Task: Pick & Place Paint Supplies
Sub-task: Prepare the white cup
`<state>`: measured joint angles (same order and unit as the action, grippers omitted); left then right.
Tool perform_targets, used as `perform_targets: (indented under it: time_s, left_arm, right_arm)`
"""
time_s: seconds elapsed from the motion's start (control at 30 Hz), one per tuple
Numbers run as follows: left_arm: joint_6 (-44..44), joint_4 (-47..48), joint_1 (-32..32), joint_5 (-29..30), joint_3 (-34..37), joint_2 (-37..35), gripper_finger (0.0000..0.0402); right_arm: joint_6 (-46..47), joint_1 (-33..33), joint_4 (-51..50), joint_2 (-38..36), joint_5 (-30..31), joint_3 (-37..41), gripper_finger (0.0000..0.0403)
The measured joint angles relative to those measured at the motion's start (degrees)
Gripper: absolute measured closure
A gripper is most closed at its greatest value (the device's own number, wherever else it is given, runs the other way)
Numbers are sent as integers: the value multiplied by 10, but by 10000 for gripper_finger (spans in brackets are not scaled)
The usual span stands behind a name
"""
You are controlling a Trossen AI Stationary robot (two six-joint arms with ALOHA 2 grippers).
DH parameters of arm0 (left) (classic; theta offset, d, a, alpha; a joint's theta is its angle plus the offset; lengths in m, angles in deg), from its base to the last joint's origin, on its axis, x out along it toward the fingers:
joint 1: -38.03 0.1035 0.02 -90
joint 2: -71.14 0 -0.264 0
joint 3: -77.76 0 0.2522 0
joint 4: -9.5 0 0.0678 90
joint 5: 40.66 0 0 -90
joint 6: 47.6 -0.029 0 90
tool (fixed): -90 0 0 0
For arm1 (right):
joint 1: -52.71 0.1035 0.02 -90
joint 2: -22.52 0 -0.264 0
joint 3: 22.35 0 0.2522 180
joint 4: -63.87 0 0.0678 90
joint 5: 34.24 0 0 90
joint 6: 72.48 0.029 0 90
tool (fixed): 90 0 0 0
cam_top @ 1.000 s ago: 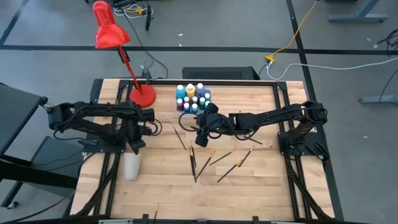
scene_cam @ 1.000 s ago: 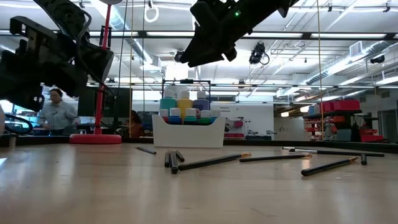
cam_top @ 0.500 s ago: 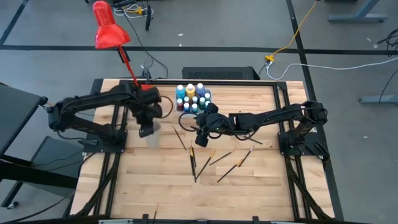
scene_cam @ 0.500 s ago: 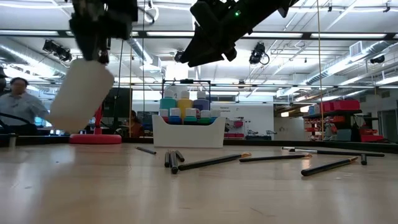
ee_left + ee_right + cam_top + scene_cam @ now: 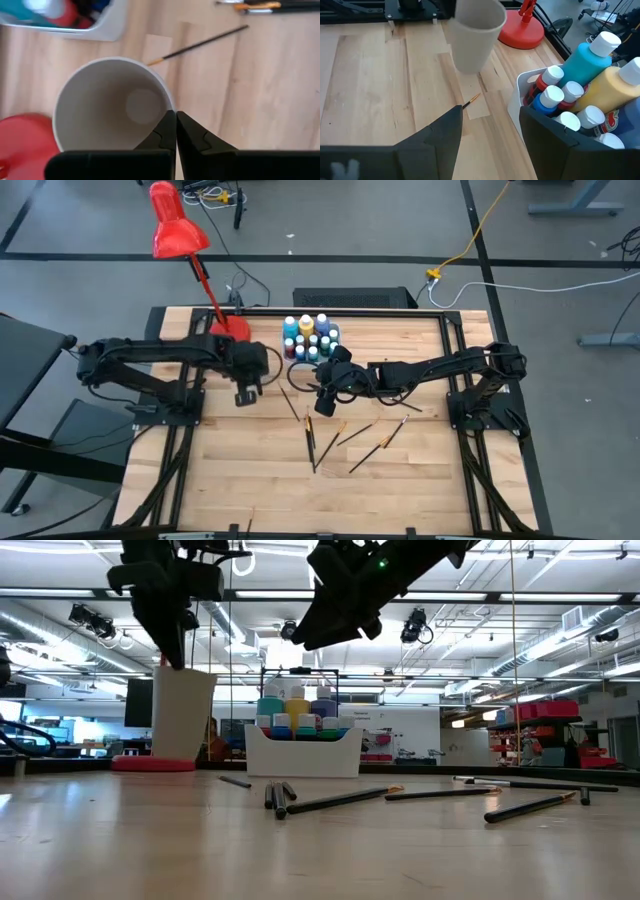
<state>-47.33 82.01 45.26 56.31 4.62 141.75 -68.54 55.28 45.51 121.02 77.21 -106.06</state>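
The table (image 5: 400,480) carries loose paintbrushes (image 5: 310,442) lying mostly lengthwise below the tray of paint bottles (image 5: 310,338). The left gripper (image 5: 243,393), clamped on the rim of a white cup (image 5: 183,712), holds it upright just beside the tray. The right gripper (image 5: 322,402), jaws wide and empty, hovers above the brushes and is the nearer arm.

- A lab or workshop.
- Open ceiling (image 5: 520,600) with strip lights and ducts.
- Red shelving (image 5: 545,730) behind the bench (image 5: 320,840).
- Cables (image 5: 480,230) across grey floor (image 5: 330,220).

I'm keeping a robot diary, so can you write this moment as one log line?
left gripper: shut on white cup rim, cup upright | right gripper: open, above table by bottle tray | paintbrushes: on table
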Motion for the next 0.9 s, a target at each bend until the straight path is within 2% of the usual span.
perform_targets:
  time_s: [0.23,0.57,0.9]
  left_arm:
    - [21,-24,-3,-57,38,0,398]
    - [51,-32,-3,-55,52,0,358]
    - [40,-29,-3,-31,51,-3,312]
  right_arm:
    - [15,0,-2,0,0,0,199]
    - [16,0,-1,0,0,0,199]
    - [16,0,-1,0,-1,0,199]
